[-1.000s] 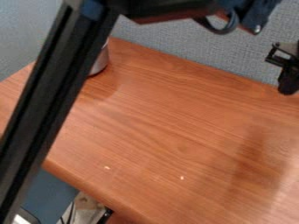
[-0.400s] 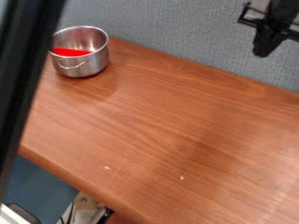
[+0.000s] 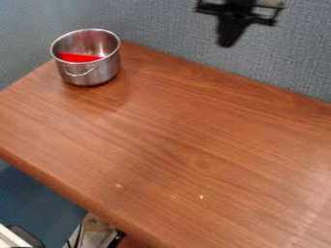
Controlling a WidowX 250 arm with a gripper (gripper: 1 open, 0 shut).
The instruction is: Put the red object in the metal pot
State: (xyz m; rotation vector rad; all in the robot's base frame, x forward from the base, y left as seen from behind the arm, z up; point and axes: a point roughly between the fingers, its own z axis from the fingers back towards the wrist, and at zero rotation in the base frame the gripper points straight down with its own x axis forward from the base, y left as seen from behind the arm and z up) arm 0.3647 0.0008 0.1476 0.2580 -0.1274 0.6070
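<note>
The metal pot [image 3: 87, 56] stands at the far left corner of the wooden table, shiny and round. The red object [image 3: 79, 58] lies inside it, showing as a flat red patch at the bottom. My gripper [image 3: 230, 39] hangs high above the table's far edge, well to the right of the pot, dark against the grey wall. Its fingers point down and are shut with nothing between them.
The wooden table [image 3: 181, 145] fills most of the view, with its front edge running down to the lower left. A grey wall [image 3: 155, 24] stands behind it. Some clutter shows on the floor below the front edge [image 3: 91, 232].
The gripper has travelled left along the back wall, from the right edge toward the top centre. The dark arm that blocked the left side has swung out of view, uncovering the pot.
</note>
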